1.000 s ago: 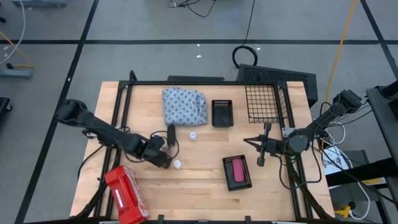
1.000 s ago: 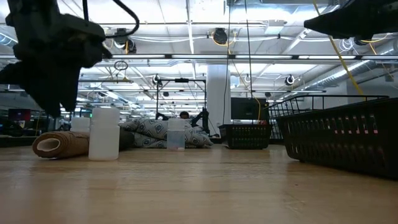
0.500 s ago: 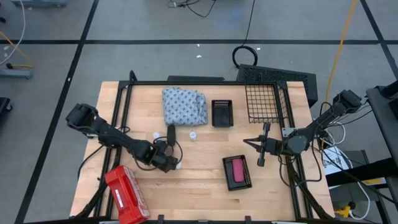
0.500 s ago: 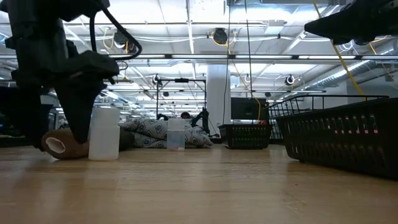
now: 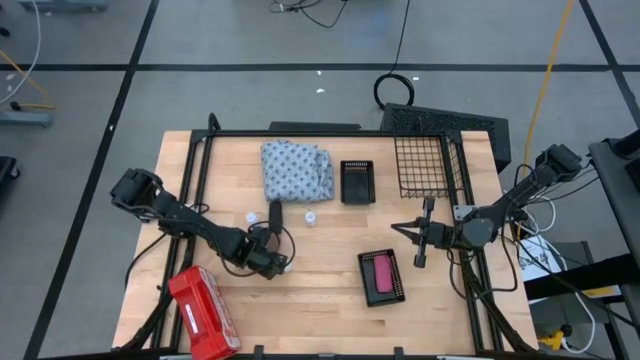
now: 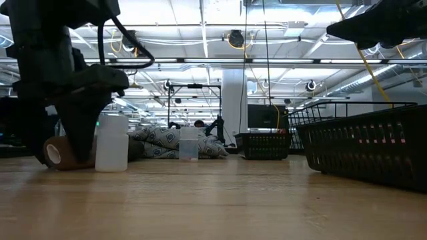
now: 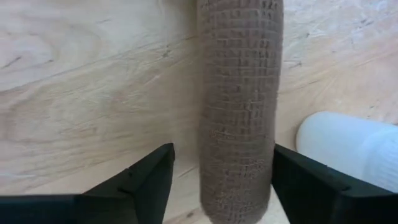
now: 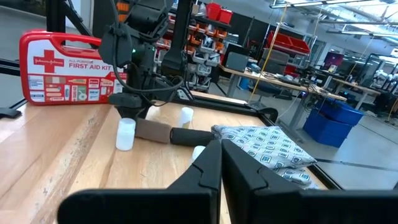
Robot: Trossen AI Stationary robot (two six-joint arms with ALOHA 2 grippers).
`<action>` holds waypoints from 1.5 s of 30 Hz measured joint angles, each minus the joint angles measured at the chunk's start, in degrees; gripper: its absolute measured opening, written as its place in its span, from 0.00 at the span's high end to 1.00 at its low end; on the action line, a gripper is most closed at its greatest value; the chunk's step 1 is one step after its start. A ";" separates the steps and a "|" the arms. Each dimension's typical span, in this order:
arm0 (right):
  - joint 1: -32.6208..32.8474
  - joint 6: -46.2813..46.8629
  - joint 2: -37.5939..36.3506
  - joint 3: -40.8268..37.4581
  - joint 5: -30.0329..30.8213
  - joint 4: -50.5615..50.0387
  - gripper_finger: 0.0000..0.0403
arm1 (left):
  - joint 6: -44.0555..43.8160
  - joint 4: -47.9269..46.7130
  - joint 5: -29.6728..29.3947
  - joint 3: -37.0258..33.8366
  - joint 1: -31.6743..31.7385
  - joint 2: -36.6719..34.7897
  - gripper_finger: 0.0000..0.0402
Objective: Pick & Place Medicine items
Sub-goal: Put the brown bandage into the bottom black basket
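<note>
A brown tube (image 7: 239, 106) lies on its side on the wooden table (image 5: 330, 310). My left gripper (image 7: 217, 186) stands open over it, pointing down, one finger (image 7: 146, 180) to each side; the high view shows it (image 5: 265, 258) at the table's near left. A small white bottle (image 7: 348, 149) stands upright just beside the tube. Farther back lie a black tube (image 5: 275, 213) and two more white bottles (image 5: 311, 216) (image 5: 249, 216). A pink tube (image 5: 381, 273) rests in a black tray (image 5: 382, 297). My right gripper (image 8: 221, 168) waits shut above the table's right side. My left gripper straddles the brown tube near one end from above, its fingers lying across the tube. A gap shows between one finger and the tube's side (image 7: 202, 155). The other finger (image 7: 311, 180) stands right against the opposite side; I cannot tell whether it touches.
A blue-white patterned cloth (image 5: 296, 170), a second black tray (image 5: 357, 182) and a wire basket (image 5: 420, 165) stand along the far side. A red first aid case (image 5: 203, 312) lies at the near left corner. Bare wood shows in the near middle.
My left gripper has come down from above the table until its fingers stand on either side of the brown tube, shifting slightly toward the table's right edge. The tube and the bottle beside it have stayed where they were.
</note>
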 joint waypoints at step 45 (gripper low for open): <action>-1.46 7.15 0.00 0.04 -2.79 0.71 1.00 | 75.63 48.90 -25.13 6.28 2.66 -7.27 0.74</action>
